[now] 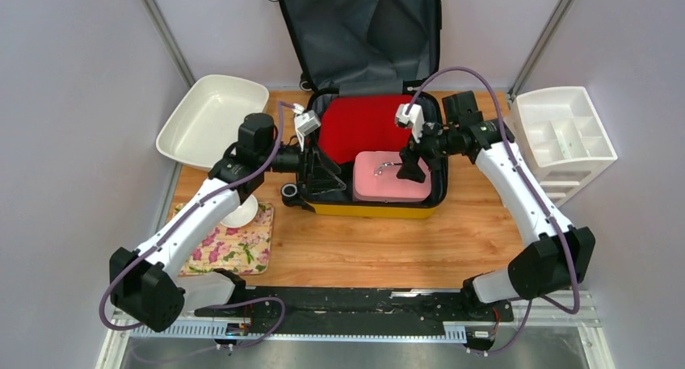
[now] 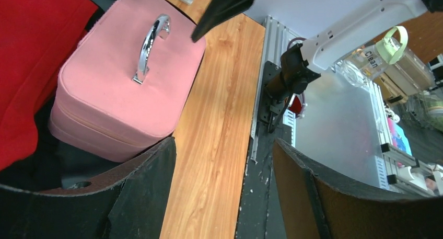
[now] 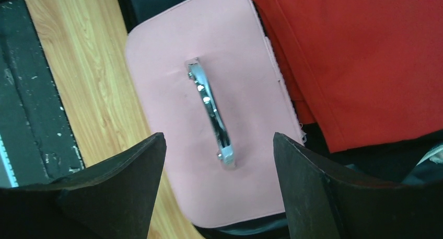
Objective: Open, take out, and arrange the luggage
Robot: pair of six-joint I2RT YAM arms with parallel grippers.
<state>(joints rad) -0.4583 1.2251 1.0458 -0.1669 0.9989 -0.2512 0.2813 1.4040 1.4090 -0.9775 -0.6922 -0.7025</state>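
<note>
The luggage (image 1: 380, 210) lies open at the back of the table, its yellow front wall facing me and its dark-lined lid (image 1: 363, 30) standing upright behind. Inside lie a red cloth (image 1: 355, 123) and a pink case (image 1: 388, 183) with a metal handle (image 3: 209, 111). My right gripper (image 3: 219, 181) hovers open just above the pink case (image 3: 209, 92), fingers either side of the handle's near end. My left gripper (image 2: 224, 192) is open and empty at the luggage's left side, beside the pink case (image 2: 125, 71). In the top view the left gripper (image 1: 323, 171) is beside the case and the right gripper (image 1: 412, 163) is above it.
A white basin (image 1: 212, 115) sits at the back left and a white compartment organiser (image 1: 565, 135) at the right. A floral mat (image 1: 230, 244) with a white bowl (image 1: 240, 214) lies front left. Bare wood (image 1: 363, 252) runs in front of the luggage.
</note>
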